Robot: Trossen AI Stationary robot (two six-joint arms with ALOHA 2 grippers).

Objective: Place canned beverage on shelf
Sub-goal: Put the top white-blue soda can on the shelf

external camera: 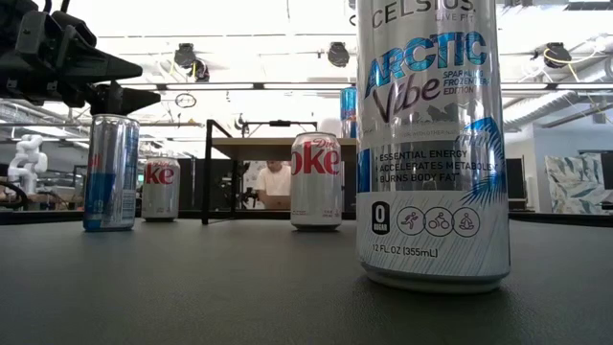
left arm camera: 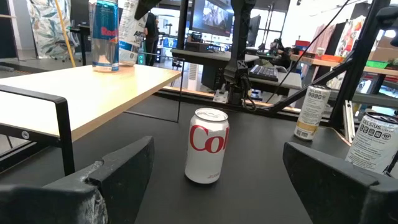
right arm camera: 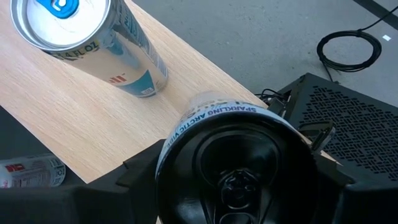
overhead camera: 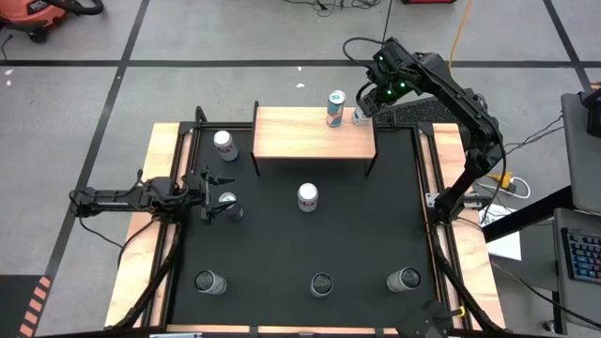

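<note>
Gripping a white Celsius Arctic Vibe can [right arm camera: 214, 115], the right gripper [overhead camera: 362, 110] sits at about 1 o'clock on the table, at the far right corner of the shelf [overhead camera: 291, 139]; the right wrist view shows its dark fingers [right arm camera: 140, 168] pressed on both sides of that can, whose base stands over the light wood. Just beside it at its 9 o'clock, a blue-and-silver Red Bull can [overhead camera: 335, 107] stands upright on the shelf, apart from the held can. The left gripper [overhead camera: 208, 195] is at 9 o'clock on the black mat, jaws spread wide and holding nothing, with a slim can [overhead camera: 227, 200] right next to its fingertips; can't tell if touching. A Diet Coke can [overhead camera: 307, 196] stands upright mid-mat, ahead of the left fingers [left arm camera: 121, 168] and well apart. Another Diet Coke can [overhead camera: 223, 143] stands at 10 o'clock beside the shelf's left end. Three more cans [overhead camera: 321, 284] line the near edge at 6 o'clock.
</note>
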